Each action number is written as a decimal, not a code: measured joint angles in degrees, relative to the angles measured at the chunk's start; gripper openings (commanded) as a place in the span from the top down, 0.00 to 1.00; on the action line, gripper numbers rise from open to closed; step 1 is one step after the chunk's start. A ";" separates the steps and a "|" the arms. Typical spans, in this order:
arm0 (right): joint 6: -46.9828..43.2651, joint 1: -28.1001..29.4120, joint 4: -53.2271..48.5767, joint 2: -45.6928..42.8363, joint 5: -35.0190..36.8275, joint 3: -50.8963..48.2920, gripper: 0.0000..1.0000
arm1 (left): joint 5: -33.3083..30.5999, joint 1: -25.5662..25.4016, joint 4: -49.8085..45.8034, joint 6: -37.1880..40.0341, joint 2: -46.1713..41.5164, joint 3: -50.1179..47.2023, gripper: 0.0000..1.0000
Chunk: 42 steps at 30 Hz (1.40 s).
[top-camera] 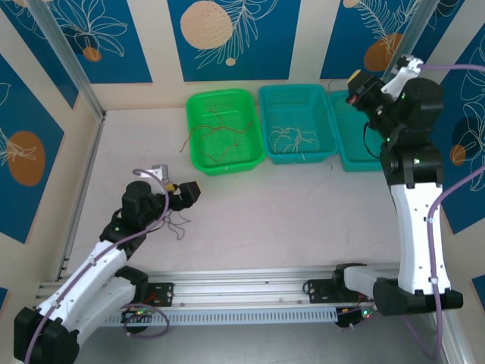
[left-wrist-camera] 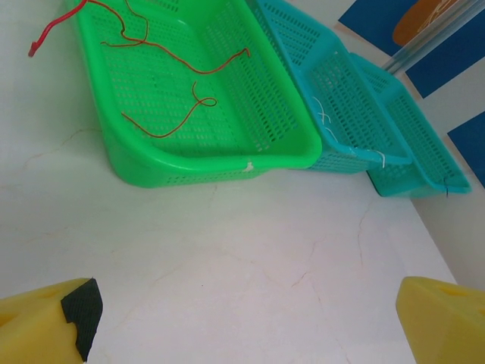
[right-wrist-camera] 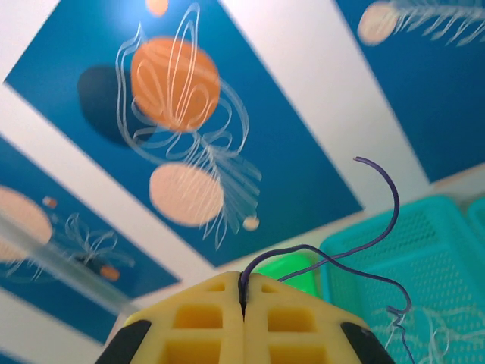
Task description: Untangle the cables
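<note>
Gaping empty, the left tool (left-wrist-camera: 242,318) hovers over open tabletop (left-wrist-camera: 250,250) at 8 o'clock; the right tool (right-wrist-camera: 244,296), raised at 2 o'clock, is clamped on a purple wire (right-wrist-camera: 396,203) above the teal basket (right-wrist-camera: 455,243) rim.

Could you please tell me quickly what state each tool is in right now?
Left tool: open, holding nothing.
Right tool: closed on a dark purple cable.

The left arm (top-camera: 91,265) and right arm (top-camera: 417,227) have white shells, black joints and a lilac cable (top-camera: 144,227) alongside. The left hand (left-wrist-camera: 246,318) and right hand (right-wrist-camera: 244,292) have yellow fingers (left-wrist-camera: 443,318) with black pads (left-wrist-camera: 82,311).
</note>
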 measured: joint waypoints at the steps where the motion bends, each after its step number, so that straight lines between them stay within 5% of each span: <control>1: -0.87 -0.07 0.94 1.01 2.45 1.09 1.00 | 0.00 0.00 -0.02 0.04 -0.02 -0.28 0.00; 7: -6.69 -2.40 6.36 7.13 14.58 4.22 1.00 | 0.04 0.00 -0.02 0.90 -0.59 -0.55 0.00; 12: -6.25 -7.13 5.95 12.83 16.70 5.55 1.00 | 0.04 0.00 0.24 1.05 -0.63 -1.44 0.00; 21: 1.81 -9.46 5.97 14.58 12.00 -11.06 1.00 | 0.00 0.00 -0.04 1.79 -0.48 -1.84 0.00; 31: 6.25 -18.99 8.13 25.38 -5.01 -19.06 1.00 | -0.02 0.00 -1.81 3.45 1.31 -1.79 0.00; 34: 6.16 -20.63 8.57 28.41 -9.40 -19.15 0.84 | -0.24 0.00 -2.10 3.50 1.42 -1.75 0.00; 38: 6.45 -20.83 5.38 31.43 -12.26 -18.08 0.29 | -2.29 -0.04 -4.48 3.48 1.42 -0.87 0.00; 42: 6.71 -20.65 3.30 30.75 -12.11 -18.12 0.26 | -5.05 -0.04 -7.69 3.65 1.42 0.70 0.00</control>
